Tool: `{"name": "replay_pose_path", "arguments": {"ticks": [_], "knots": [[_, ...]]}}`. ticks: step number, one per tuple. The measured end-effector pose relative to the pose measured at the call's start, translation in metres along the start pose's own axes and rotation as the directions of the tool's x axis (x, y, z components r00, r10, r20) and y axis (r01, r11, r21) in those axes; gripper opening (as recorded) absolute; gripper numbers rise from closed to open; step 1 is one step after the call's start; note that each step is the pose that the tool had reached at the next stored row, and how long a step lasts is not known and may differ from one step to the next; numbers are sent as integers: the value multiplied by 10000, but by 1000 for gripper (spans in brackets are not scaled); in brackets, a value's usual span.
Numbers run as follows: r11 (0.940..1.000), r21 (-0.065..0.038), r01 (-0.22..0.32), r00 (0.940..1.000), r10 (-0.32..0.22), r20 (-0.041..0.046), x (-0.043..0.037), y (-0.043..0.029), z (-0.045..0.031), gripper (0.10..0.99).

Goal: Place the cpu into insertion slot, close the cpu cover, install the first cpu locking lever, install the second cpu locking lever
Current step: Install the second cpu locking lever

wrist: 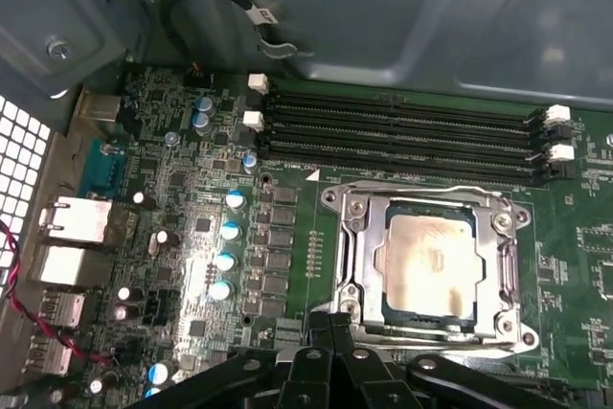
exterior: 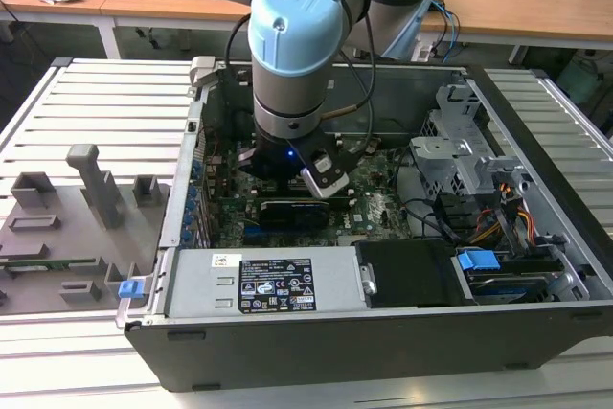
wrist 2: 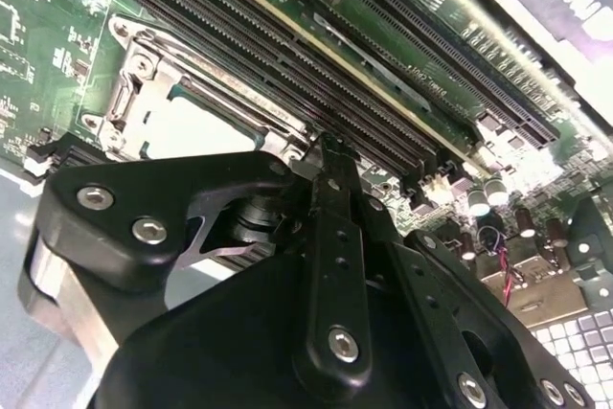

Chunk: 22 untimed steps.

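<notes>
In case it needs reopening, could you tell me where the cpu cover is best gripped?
Probably by its outer edge, on the bar nearest the gripper, coming from above: the cpu cover lies flat over the insertion slot and the cpu fills its window, so only the outside offers a lip. Which side hinges, I cannot tell.

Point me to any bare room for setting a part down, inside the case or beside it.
Free: slatted table on the exterior view's left, beyond the grey fixtures; power supply top. Crowded: board around the cpu under its cover, with the gripper beside it; drive bay cables.
</notes>
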<state>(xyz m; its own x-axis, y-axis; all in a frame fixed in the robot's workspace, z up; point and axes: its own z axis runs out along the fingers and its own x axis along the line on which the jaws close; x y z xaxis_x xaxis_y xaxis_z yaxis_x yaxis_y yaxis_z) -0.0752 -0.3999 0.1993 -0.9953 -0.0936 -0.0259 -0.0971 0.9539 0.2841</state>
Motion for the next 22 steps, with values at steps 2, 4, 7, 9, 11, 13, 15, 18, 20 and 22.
{"name": "replay_pose_path", "arguments": {"ticks": [2,4,7,9,11,13,15,18,20,22], "knots": [[10000,-77,-4,10000,4,9,7,2,11,106],[9999,-147,-2,10000,2,16,14,4,25,106],[9998,-219,-2,10000,3,21,34,10,48,106],[9997,-233,0,10000,1,27,41,11,48,106],[9997,-228,0,10000,1,28,43,15,39,106],[9998,-215,2,10000,-1,29,43,14,38,106],[9998,-208,0,10000,1,26,45,11,43,106],[9998,-192,1,10000,0,25,46,-7,39,106],[9998,-190,-1,10000,2,25,47,-12,31,106],[9998,-207,0,10000,1,27,46,3,-19,106]]}}
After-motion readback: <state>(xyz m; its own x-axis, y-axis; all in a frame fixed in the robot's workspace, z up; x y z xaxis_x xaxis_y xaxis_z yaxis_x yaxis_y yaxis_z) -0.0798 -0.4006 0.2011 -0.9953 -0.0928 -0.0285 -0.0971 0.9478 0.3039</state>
